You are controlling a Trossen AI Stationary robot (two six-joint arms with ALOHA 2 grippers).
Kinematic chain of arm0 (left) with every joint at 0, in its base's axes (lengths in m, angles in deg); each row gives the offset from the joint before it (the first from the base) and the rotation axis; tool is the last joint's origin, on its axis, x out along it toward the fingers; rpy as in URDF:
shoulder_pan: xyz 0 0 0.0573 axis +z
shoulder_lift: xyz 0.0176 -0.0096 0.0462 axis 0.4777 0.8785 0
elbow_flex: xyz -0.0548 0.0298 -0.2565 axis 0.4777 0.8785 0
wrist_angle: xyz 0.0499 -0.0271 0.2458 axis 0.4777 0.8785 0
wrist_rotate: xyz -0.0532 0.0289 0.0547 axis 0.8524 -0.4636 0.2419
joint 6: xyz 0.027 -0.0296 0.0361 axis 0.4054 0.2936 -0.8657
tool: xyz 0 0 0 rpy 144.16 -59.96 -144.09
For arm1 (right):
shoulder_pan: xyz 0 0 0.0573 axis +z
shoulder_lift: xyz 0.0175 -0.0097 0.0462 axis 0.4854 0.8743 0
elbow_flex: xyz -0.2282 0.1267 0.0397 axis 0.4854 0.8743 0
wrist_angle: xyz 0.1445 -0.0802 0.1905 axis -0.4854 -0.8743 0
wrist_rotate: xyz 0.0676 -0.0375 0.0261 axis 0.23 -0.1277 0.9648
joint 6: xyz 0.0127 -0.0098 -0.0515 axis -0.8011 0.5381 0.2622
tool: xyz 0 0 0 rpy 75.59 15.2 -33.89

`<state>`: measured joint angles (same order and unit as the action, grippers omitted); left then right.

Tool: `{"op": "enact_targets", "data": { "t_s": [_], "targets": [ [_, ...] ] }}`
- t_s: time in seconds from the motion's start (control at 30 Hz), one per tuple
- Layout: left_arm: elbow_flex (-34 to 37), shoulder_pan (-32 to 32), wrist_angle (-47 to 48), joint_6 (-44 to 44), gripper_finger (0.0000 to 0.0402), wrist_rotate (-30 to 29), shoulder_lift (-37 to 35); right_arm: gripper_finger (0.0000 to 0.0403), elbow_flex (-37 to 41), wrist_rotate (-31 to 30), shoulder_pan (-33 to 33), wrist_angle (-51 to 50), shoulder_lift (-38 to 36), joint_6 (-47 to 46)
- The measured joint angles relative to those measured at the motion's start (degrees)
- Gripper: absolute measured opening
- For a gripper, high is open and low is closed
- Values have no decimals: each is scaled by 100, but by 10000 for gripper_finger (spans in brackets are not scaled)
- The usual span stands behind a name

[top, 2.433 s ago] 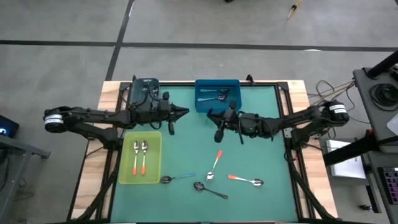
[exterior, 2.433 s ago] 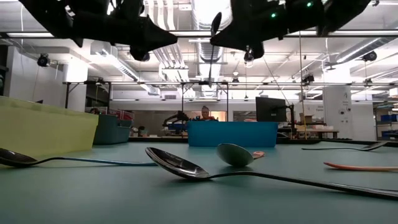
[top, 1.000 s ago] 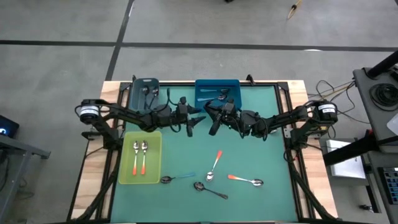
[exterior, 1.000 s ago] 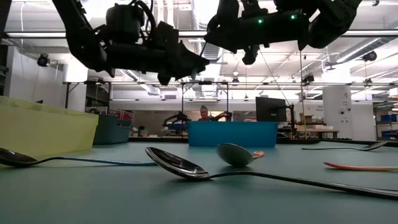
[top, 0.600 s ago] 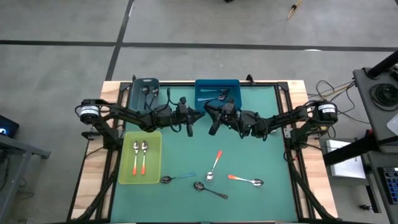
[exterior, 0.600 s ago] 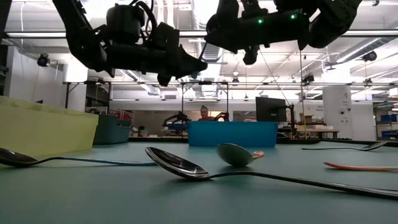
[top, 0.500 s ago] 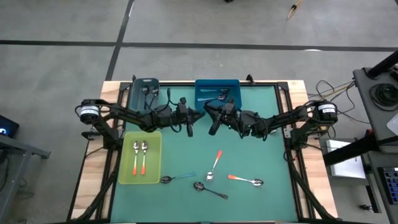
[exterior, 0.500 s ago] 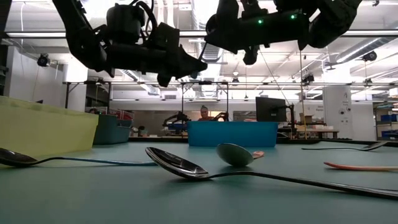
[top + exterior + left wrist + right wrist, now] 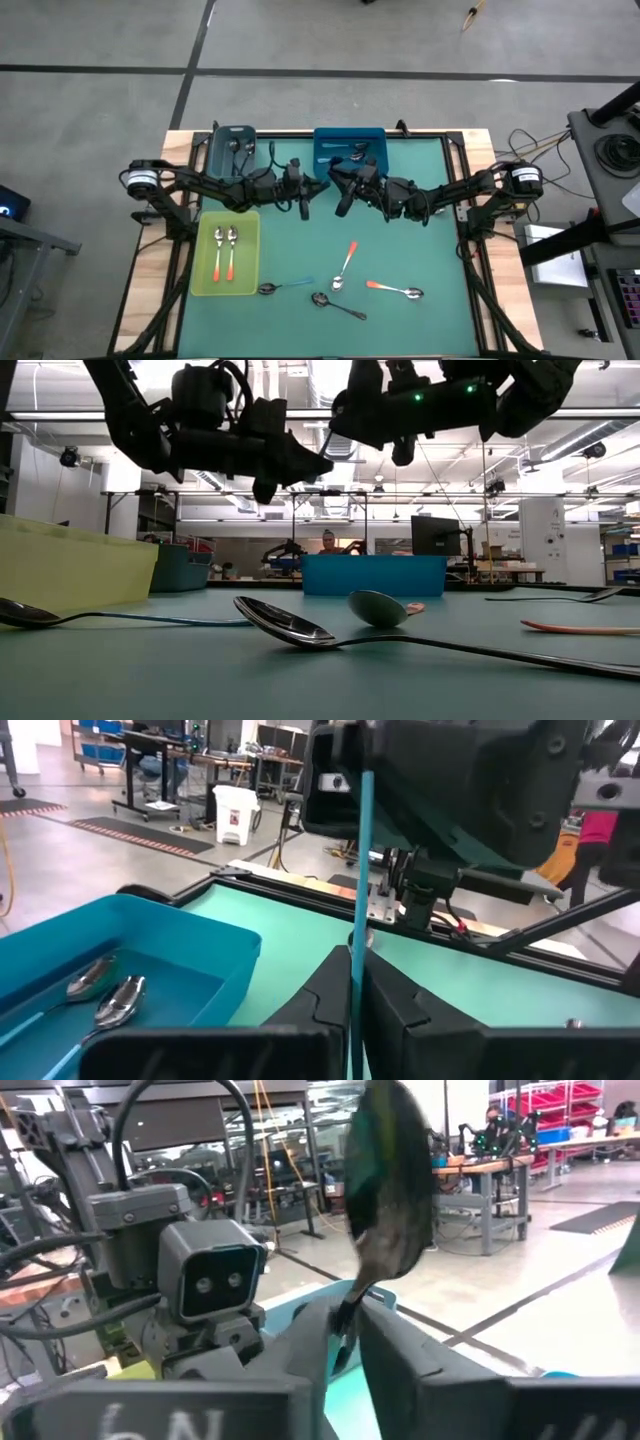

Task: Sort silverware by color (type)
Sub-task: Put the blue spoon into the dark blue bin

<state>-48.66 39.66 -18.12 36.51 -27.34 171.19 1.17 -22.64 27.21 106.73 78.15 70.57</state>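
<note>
Both grippers meet in mid-air in front of the blue bin. They share one light-blue-handled spoon; its shiny bowl shows in the right wrist view. My left gripper is shut on it, and my right gripper is opening around it. Four spoons lie flat on the green mat: two orange-handled, one light-blue, one dark metal. Two orange spoons lie in the yellow-green tray. My left gripper pinches the spoon's thin blue handle between its two fingers. The handle runs on from the fingers to the right gripper, lifted clear of the table. My right gripper has the spoon at the neck just below the bowl between its fingers. The bowl stands out beyond the fingertips, clear of the table.
A dark grey bin with dark spoons stands left of the blue bin at the far edge. The blue bin holds blue-handled spoons. Bare mat lies between the arms and the loose spoons near the front. A person shows far off in the room.
Between 2.4 s and 1 s ago my left gripper moved right to the spoon in my right gripper, and the right gripper moved toward the far edge and the blue bin. Over the last second both grippers and the spoon have stayed in place.
</note>
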Motion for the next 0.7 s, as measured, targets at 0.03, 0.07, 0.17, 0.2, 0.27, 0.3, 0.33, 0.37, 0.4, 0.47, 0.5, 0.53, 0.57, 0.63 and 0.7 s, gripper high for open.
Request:
{"op": "enact_targets", "data": {
  "t_s": [0.03,0.07,0.17,0.2,0.27,0.3,0.33,0.37,0.4,0.47,0.5,0.53,0.57,0.63,0.7],
  "targets": [
    [0,1,-3,0,1,0,-6,59,0,-14,0,-4,0,-22],
    [0,1,-3,-1,1,0,-9,71,0,-14,0,-12,0,-44],
    [0,1,-1,4,1,-2,-9,105,0,-14,2,-19,0,-142],
    [0,1,-1,29,1,0,-11,114,0,-12,2,-33,0,-147],
    [0,1,40,55,1,3,-39,131,0,-12,2,-75,0,-132],
    [2,1,61,93,1,33,-67,137,0,-11,2,-121,-9,-118],
    [2,11,112,140,1,97,-109,143,0,-10,2,-201,-28,-117],
    [2,17,152,172,1,152,-157,148,0,-13,2,-289,-49,-123],
    [3,19,235,192,1,164,-232,152,0,-27,2,-365,-73,-136],
    [7,19,425,196,1,167,-401,157,0,-123,2,-522,-127,-131],
    [7,21,531,196,1,168,-489,159,0,-121,2,-572,-151,-129],
    [7,21,659,196,0,166,-573,159,0,-123,2,-635,-180,-127],
    [7,23,802,196,0,166,-657,159,0,-125,2,-667,-197,-123],
    [9,23,1052,194,0,166,-828,158,0,-123,2,-666,-205,-119],
    [9,23,1280,193,0,168,-974,157,0,-123,2,-684,-205,-118]
  ]
}}
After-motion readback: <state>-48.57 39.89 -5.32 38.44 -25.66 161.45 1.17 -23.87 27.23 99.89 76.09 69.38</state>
